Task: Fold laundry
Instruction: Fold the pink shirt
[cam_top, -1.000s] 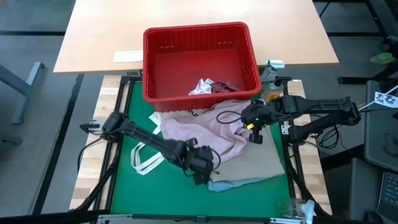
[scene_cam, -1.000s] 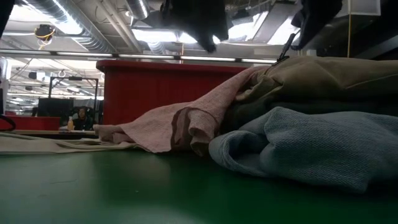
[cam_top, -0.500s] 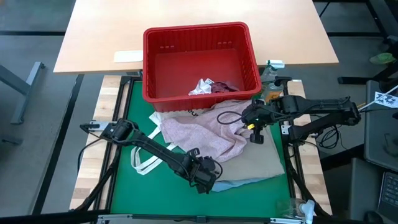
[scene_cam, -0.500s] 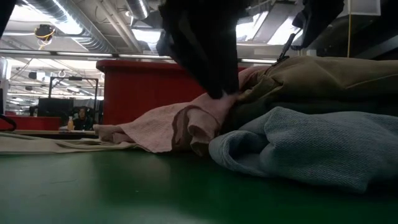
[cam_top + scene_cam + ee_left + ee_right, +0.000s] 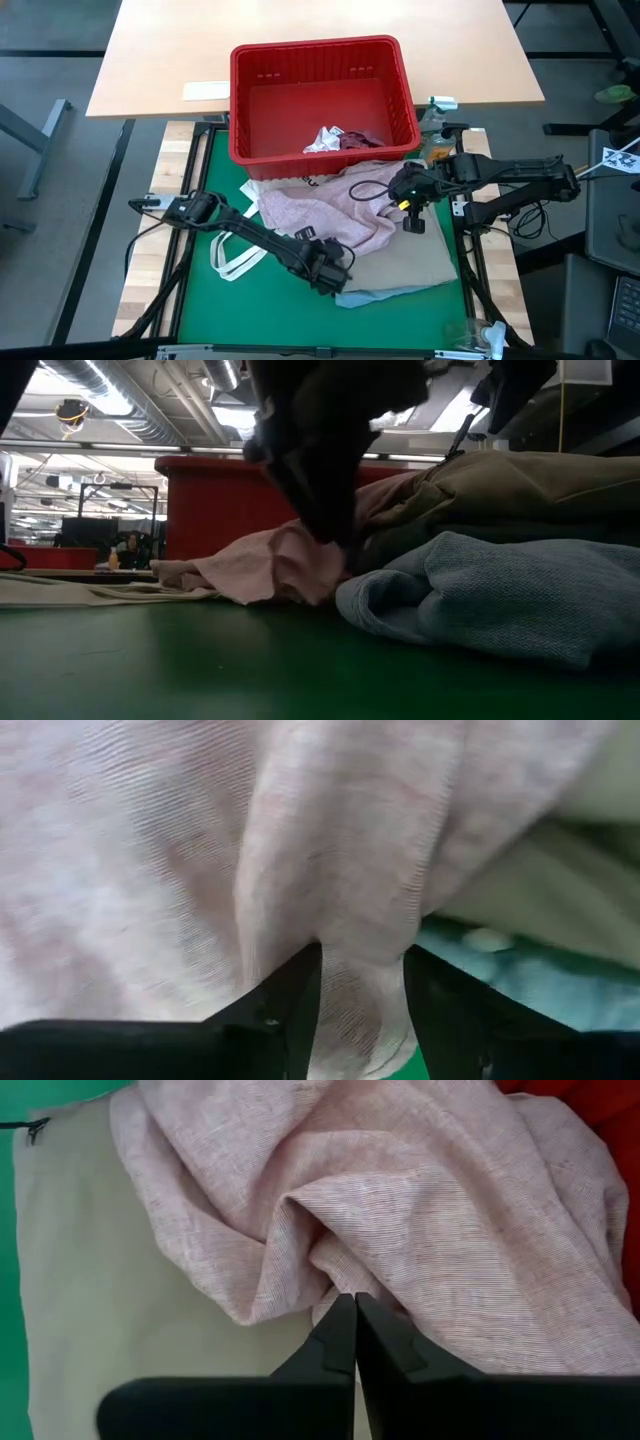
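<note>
The laundry lies heaped on the green mat of the table (image 5: 195,290), most of it just in front of the red basket (image 5: 320,95). On top is the mottled pink garment (image 5: 325,215), spread from the basket's near wall across the pile; under it is the beige-khaki garment (image 5: 410,262), and under that, at the pile's near edge, the light blue garment (image 5: 385,295). In the basket sit a small white piece (image 5: 325,138) and a maroon piece (image 5: 362,140), touching each other against the near wall.

The left claw (image 5: 332,272) is down at the near corner of the pink garment, right where it overlaps the blue one. In the left wrist view a fold of pink cloth (image 5: 355,950) runs down between its two dark fingers (image 5: 285,1005), which stand apart on either side of it; the cloth fills the gap, but whether they are pressing it cannot be told. In the low view the claw's dark bulk (image 5: 320,450) comes down onto the bunched pink edge (image 5: 285,565), with the blue cloth (image 5: 500,595) just beside it.

The right claw (image 5: 412,212) hovers over the pink garment's far-right part, clenched tight with nothing between its fingers (image 5: 340,1342); pink cloth lies just beyond its tips and khaki beside them.

A white tote bag (image 5: 235,255) lies flat beside the left arm, partly under the pink garment.
</note>
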Tool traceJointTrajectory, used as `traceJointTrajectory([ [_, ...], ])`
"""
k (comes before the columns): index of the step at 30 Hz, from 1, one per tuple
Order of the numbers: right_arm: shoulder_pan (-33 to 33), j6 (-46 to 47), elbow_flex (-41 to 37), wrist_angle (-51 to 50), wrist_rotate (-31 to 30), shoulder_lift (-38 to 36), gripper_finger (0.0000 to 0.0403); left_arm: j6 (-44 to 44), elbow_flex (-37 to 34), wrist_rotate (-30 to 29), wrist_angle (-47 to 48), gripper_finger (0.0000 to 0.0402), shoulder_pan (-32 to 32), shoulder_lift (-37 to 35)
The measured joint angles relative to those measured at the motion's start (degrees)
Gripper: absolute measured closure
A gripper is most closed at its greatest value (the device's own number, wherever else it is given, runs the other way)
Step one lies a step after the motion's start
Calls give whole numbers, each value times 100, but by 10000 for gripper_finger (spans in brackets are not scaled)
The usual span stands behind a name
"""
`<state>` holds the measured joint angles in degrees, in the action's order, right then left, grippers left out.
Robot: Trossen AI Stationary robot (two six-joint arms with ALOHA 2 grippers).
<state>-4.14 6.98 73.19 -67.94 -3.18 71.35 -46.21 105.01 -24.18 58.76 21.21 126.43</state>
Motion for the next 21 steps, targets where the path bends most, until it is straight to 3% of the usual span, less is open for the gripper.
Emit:
traceJointTrajectory([
  [8,0,0,0,7,0,0,399,-7,0,-51,245,310,-31,2],
  [16,0,225,0,-9,171,0,400,1,0,-95,245,392,-33,2],
  [21,2,229,0,-94,175,0,397,1,0,-133,243,394,-33,2],
])
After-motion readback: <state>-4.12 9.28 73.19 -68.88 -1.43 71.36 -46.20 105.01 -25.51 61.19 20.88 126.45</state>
